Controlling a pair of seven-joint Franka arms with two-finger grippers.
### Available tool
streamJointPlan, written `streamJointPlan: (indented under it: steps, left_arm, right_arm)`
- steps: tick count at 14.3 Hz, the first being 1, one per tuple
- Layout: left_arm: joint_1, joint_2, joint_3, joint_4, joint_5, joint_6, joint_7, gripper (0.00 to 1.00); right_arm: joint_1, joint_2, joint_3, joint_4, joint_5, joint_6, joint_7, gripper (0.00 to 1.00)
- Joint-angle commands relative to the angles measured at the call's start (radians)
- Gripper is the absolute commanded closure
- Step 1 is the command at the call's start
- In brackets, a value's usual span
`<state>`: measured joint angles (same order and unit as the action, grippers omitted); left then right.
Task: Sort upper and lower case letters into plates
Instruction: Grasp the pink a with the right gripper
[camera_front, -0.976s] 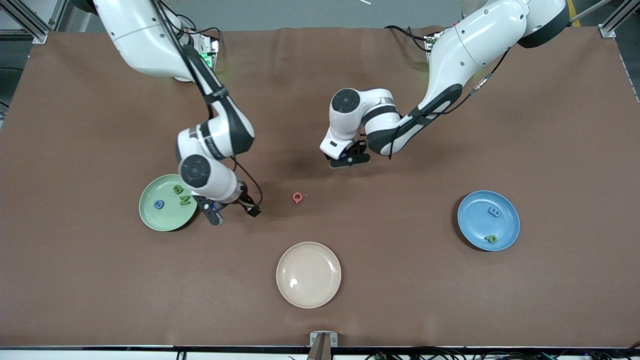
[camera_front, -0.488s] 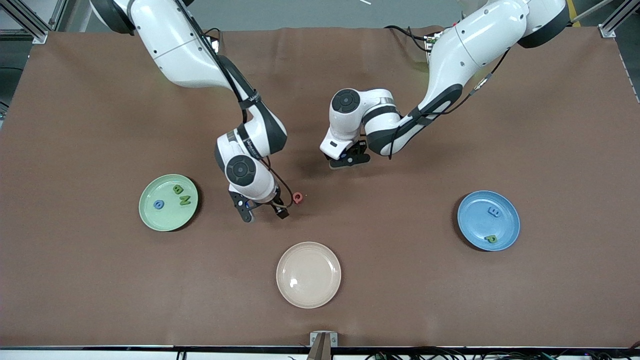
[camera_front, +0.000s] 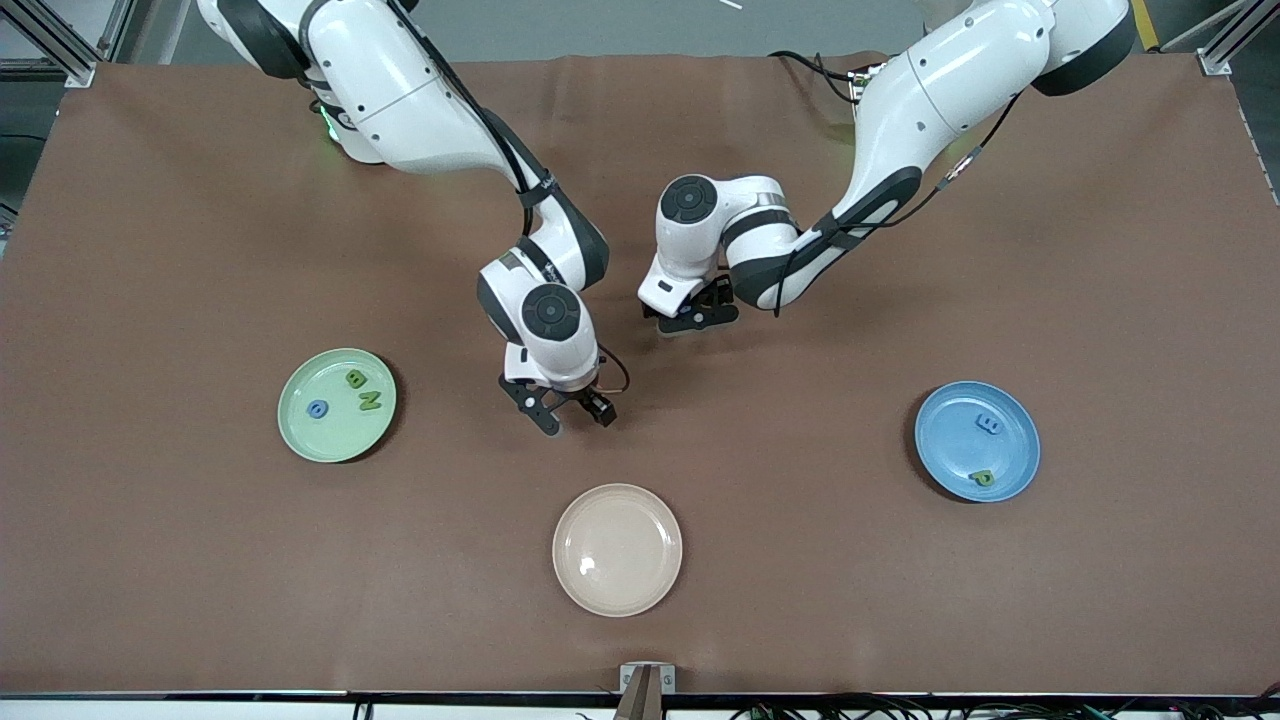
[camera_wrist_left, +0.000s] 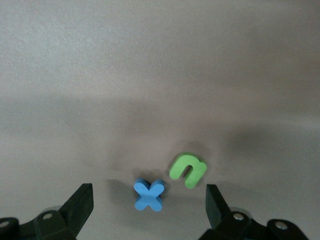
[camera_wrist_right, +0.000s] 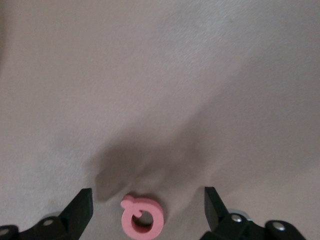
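Wrist views: right pincer (camera_wrist_right: 145, 212) spread wide over the red Q (camera_wrist_right: 142, 220); left pincer (camera_wrist_left: 150, 205) wide over x (camera_wrist_left: 149, 194) and u (camera_wrist_left: 188, 169).

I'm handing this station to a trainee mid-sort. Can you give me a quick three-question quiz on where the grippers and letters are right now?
1. True or false: the right gripper hangs open over the pink letter on the table.
2. How many letters lie in the green plate? A) two B) three C) four
3. Fill in: the left gripper hangs open over a blue x and a ___ u.

Key: 1 true; 2 B; 3 green.
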<state>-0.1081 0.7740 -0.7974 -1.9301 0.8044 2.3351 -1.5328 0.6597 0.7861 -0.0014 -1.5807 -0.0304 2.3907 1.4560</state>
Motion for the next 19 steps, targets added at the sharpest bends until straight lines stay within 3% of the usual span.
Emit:
streamJointPlan:
  steps: [1, 5, 7, 10, 12, 15, 17, 19]
  left_arm:
    - [-0.011, 0.002, -0.002, -0.007, 0.015, -0.003, -0.023, 0.01]
    - [-0.013, 0.008, 0.001, -0.023, 0.018, -0.005, -0.009, 0.01]
    - [-0.013, 0.01, 0.004, -0.023, 0.022, -0.008, 0.0, 0.01]
    - [-0.005, 0.005, 0.004, -0.021, 0.022, -0.01, 0.002, 0.01]
    - [-0.002, 0.005, 0.009, -0.02, 0.024, -0.01, 0.003, 0.01]
    - [-0.002, 0.005, 0.02, -0.02, 0.024, -0.01, 0.016, 0.02]
    - [-0.001, 0.005, 0.021, -0.018, 0.033, -0.01, 0.016, 0.03]
    - [0.004, 0.005, 0.021, -0.015, 0.047, -0.01, 0.017, 0.11]
  right_arm:
    - [0.017, 0.008, -0.008, 0.008, -0.02, 0.012, -0.035, 0.09]
    - [0.029, 0.007, -0.008, 0.007, -0.016, 0.007, -0.042, 0.21]
    - [0.029, 0.007, -0.008, 0.005, -0.016, 0.007, -0.057, 0.34]
    - [0.024, 0.004, -0.006, 0.004, -0.014, -0.001, -0.06, 0.69]
    - [0.014, 0.001, -0.005, 0.002, -0.013, -0.005, -0.06, 0.97]
    - [-0.026, -0.025, 0.003, 0.002, -0.011, -0.059, -0.123, 1.0]
    - [-0.086, -0.08, 0.004, 0.002, -0.003, -0.167, -0.247, 1.0]
    - [-0.156, -0.146, 0.003, -0.014, 0.016, -0.255, -0.386, 1.0]
